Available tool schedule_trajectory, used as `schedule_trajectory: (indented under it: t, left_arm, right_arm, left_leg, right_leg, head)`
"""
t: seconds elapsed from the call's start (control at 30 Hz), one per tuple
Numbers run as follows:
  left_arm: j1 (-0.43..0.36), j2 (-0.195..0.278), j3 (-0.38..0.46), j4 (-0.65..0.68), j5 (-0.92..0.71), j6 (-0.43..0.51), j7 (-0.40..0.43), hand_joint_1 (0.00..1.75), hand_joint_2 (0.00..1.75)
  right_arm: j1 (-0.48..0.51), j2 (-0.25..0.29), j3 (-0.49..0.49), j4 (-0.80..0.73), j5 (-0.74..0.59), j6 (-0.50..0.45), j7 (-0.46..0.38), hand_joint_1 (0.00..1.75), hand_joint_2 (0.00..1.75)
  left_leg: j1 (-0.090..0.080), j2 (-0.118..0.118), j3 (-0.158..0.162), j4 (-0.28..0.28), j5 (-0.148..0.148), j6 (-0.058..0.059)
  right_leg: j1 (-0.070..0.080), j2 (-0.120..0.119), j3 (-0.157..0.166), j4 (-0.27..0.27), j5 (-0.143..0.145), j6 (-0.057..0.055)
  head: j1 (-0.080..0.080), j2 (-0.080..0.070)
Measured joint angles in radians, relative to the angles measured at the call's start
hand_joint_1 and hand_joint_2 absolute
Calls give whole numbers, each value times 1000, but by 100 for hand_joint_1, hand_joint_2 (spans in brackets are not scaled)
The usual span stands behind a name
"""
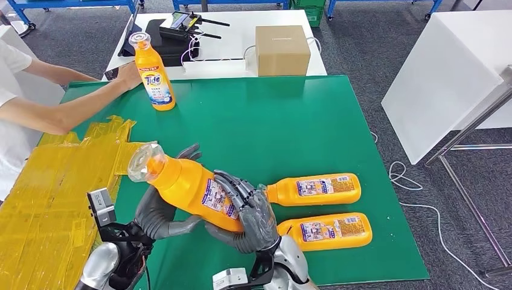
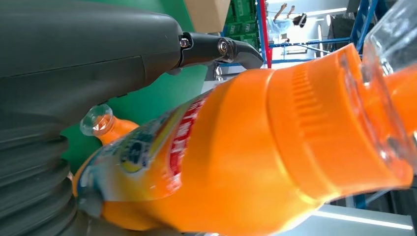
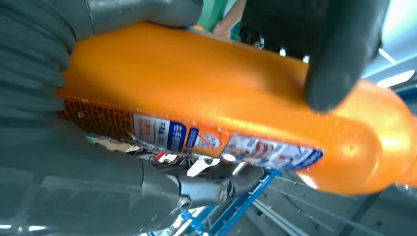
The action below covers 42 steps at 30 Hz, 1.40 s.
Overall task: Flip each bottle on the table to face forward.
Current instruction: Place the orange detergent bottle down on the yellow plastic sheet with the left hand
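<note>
At the far left, a person's hand (image 1: 128, 75) is rested against an upright orange plastic detergent bottle with a clear cap (image 1: 154, 72) near the back edge of the green-covered counter (image 1: 272, 127); a collision could be caused if the robot's arms were swung that way. Nearer, a second orange detergent bottle with a blue-and-white back label (image 1: 187, 184) is held tilted above the counter, cap up and to the left. It is cradled from below by the left hand (image 1: 158, 212) and clasped round the lower body by the right hand (image 1: 249, 212). The smooth plastic is judged slippery, so a drop could follow if either grip were loosened mid-turn. To the right, two more orange bottles (image 1: 314, 188) (image 1: 326, 231) are lying label-up, and could be knocked by the lowered bottle.
</note>
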Motion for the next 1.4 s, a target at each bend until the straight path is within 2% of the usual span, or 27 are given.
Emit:
schedule_trajectory:
  t: [0.33, 0.47, 1.4]
  left_arm:
    - [-3, 0, 0, 23, 30, -10, -3, 0, 175]
    - [-3, 0, 1, 27, 39, -10, -6, 172, 175]
    - [9, -17, 10, 27, 77, -12, -19, 175, 175]
  right_arm:
    - [-45, -1, 63, 109, 22, -24, 8, 175, 175]
    - [-52, -1, 67, 122, 22, -24, 10, 175, 175]
    - [-67, 2, 82, 144, -19, -3, 20, 175, 175]
  left_leg:
    - [0, 0, 0, 0, 0, 0]
    - [0, 0, 0, 0, 0, 0]
    - [0, 0, 0, 0, 0, 0]
  right_leg:
    - [0, 0, 0, 0, 0, 0]
    - [0, 0, 0, 0, 0, 0]
    - [0, 0, -1, 0, 0, 0]
  head:
    - [0, 0]
    - [0, 0]
    - [0, 0]
